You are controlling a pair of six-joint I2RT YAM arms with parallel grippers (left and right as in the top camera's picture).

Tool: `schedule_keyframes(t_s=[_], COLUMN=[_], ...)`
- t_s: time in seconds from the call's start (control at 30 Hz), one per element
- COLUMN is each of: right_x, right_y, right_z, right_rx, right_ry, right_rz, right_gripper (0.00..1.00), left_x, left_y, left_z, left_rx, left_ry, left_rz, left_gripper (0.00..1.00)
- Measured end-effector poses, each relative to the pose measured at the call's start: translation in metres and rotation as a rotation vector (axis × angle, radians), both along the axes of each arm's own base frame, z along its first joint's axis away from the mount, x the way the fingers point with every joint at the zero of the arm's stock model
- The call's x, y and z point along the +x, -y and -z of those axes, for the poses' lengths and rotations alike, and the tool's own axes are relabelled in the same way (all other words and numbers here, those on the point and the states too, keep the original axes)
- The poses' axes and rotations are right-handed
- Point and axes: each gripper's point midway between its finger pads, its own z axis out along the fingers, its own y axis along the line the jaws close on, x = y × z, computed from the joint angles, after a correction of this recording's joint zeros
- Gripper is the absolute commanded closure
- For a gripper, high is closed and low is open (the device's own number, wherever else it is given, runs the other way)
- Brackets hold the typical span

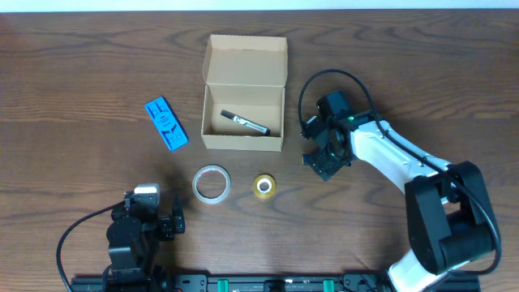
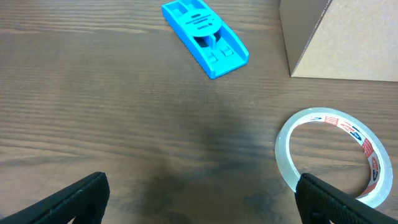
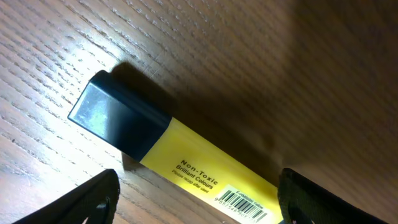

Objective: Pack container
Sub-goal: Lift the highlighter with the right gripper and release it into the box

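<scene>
Two open grippers: your right gripper (image 1: pixel 324 165) hangs over a yellow highlighter (image 3: pixel 186 155), right of the container (image 1: pixel 243 143) at far centre, black marker (image 1: pixel 245 122) inside; your left gripper (image 2: pixel 202 202) sits near-left beside the tape roll (image 2: pixel 284 155).

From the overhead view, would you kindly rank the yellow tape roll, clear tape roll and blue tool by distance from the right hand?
1. Yellow tape roll, just left of the right hand.
2. Clear tape roll, farther left.
3. Blue tool, farthest left.
</scene>
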Motion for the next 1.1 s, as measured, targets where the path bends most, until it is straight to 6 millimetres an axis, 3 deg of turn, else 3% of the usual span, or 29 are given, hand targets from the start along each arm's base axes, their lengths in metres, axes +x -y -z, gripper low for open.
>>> schedule_keyframes(t_s=[0.17, 0.37, 0.6, 0.77, 0.83, 0.93, 1.1], right_x=[-0.008, -0.014, -0.022, -0.028, -0.024, -0.005, 0.032], right_y=[0.000, 0.000, -0.007, -0.016, -0.019, -0.028, -0.053], right_z=[0.008, 0.008, 0.007, 0.002, -0.011, -0.046, -0.136], right_rx=[0.001, 0.007, 0.052, 0.100, 0.117, 0.163, 0.280], right_ry=[-0.050, -0.076, -0.120, -0.163, -0.154, -0.077, 0.137], right_rz=[0.018, 0.046, 0.118, 0.161, 0.170, 0.167, 0.132], right_gripper=[0.44, 0.77, 0.95, 0.99, 0.98, 0.96, 0.93], left_x=[0.000, 0.000, 0.000, 0.000, 0.000, 0.000, 0.000], left_y=[0.000, 0.000, 0.000, 0.000, 0.000, 0.000, 0.000], left_z=[0.000, 0.000, 0.000, 0.000, 0.000, 0.000, 0.000], left_rx=[0.001, 0.001, 0.000, 0.000, 0.000, 0.001, 0.001], left_ry=[0.000, 0.000, 0.000, 0.000, 0.000, 0.000, 0.000], left_rz=[0.000, 0.000, 0.000, 0.000, 0.000, 0.000, 0.000], left_gripper=[0.05, 0.05, 0.05, 0.05, 0.05, 0.05, 0.05])
